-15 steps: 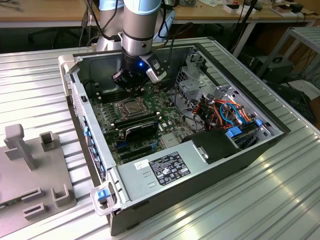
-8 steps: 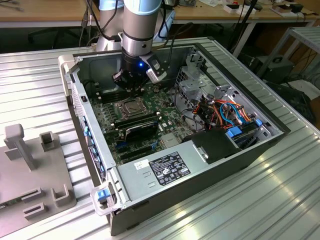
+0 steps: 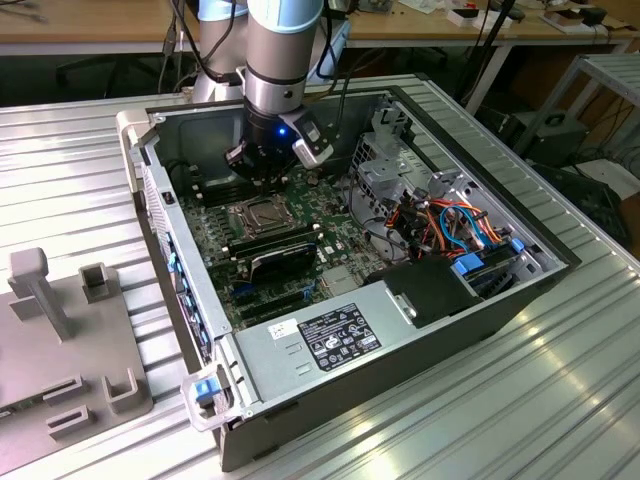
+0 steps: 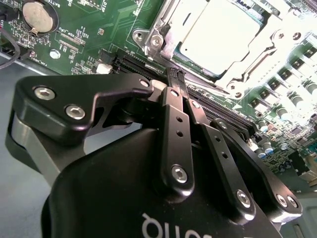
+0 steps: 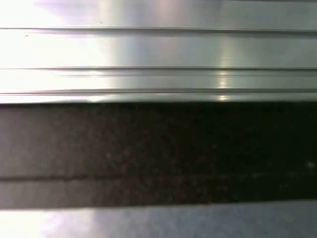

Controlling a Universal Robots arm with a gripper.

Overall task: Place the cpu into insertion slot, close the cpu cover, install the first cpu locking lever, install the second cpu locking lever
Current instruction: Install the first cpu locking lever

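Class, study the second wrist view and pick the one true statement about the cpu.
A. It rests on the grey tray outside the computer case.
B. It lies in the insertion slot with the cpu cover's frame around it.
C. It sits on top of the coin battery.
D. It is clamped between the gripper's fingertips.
B: the cpu lies flat in the insertion slot, framed by the cpu cover, while the gripper sits apart from it with fingertips together, holding nothing.
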